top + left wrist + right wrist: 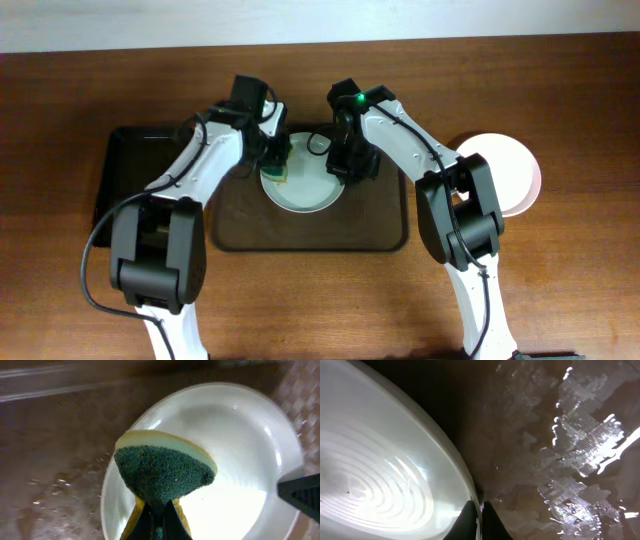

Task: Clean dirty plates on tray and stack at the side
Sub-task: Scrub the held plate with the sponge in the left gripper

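Note:
A pale blue-green plate (308,190) lies on the large brown tray (380,235). My left gripper (277,165) is shut on a yellow and green sponge (162,472) and presses it on the plate's left rim (240,425). My right gripper (345,170) is shut on the plate's right rim (465,480); the fingers (481,512) pinch the edge. White plates (505,172) lie off the tray at the right; I cannot tell how many.
A smaller black tray (135,170) lies left of the brown tray, partly under my left arm. The brown tray floor is wet and glossy in the right wrist view (570,460). Wooden table surrounds both trays.

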Controlling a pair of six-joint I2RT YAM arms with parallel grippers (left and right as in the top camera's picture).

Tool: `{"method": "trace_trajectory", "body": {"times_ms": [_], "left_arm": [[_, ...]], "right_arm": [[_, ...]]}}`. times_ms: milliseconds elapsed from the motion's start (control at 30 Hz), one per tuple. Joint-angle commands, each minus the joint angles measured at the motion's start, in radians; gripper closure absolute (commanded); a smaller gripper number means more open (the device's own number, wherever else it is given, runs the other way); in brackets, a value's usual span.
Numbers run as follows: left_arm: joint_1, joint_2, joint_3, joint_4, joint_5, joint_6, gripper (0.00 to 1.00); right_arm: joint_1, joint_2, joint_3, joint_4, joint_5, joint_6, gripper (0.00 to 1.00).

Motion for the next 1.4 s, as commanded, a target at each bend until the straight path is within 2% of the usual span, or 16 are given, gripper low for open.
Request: {"method": "trace_trajectory", "body": {"times_ms": [0, 100, 167, 300, 500, 633, 700, 833, 933, 1000, 1100, 1133, 1233, 1367], "left_arm": [[-0.005, 0.009, -0.045, 0.032, 0.051, -0.006, 0.99], [-0.006, 0.021, -0.045, 0.022, 0.069, -0.054, 0.99], [-0.006, 0.034, -0.045, -0.002, 0.07, -0.135, 0.99], [-0.007, 0.082, -0.045, 0.034, 0.064, -0.136, 0.99], [-0.007, 0.1, -0.045, 0.37, 0.061, -0.132, 0.99], [-0.012, 0.1, -0.045, 0.447, 0.061, -0.127, 0.99], [-0.014, 0.1, -0.045, 0.382, 0.061, -0.087, 0.99], [-0.006, 0.1, -0.045, 0.128, 0.061, 0.009, 0.99], [-0.006, 0.1, -0.032, -0.042, 0.099, 0.014, 0.99], [0.003, 0.1, 0.024, -0.16, 0.166, 0.037, 0.99], [0.016, 0.1, 0.125, -0.223, 0.36, 0.142, 0.99], [0.021, 0.1, 0.161, -0.221, 0.379, 0.141, 0.99], [0.049, 0.1, 0.207, -0.19, 0.348, 0.126, 0.99], [0.061, 0.133, 0.205, -0.153, 0.087, 0.114, 0.99]], "right_arm": [[0.01, 0.024, -0.01, 0.008, 0.066, 0.004, 0.96], [0.01, 0.024, -0.01, 0.007, 0.065, -0.004, 0.96], [0.01, 0.024, -0.01, 0.006, 0.065, -0.011, 0.96], [0.01, 0.024, -0.01, 0.006, 0.065, -0.014, 0.96], [0.01, 0.024, -0.01, 0.007, 0.066, -0.024, 0.96], [0.01, 0.024, -0.01, 0.008, 0.066, -0.03, 0.96], [0.01, 0.024, -0.01, 0.008, 0.066, -0.03, 0.96], [0.01, 0.024, -0.01, 0.011, 0.066, -0.037, 0.96], [0.01, 0.024, -0.01, 0.011, 0.066, -0.04, 0.96], [0.01, 0.024, -0.01, 0.012, 0.066, -0.041, 0.96], [0.01, 0.024, -0.01, 0.014, 0.066, -0.041, 0.96], [0.01, 0.024, -0.01, 0.014, 0.066, -0.041, 0.96], [0.01, 0.024, -0.01, 0.014, 0.066, -0.041, 0.96], [0.01, 0.024, -0.01, 0.022, 0.066, -0.041, 0.96]]}}
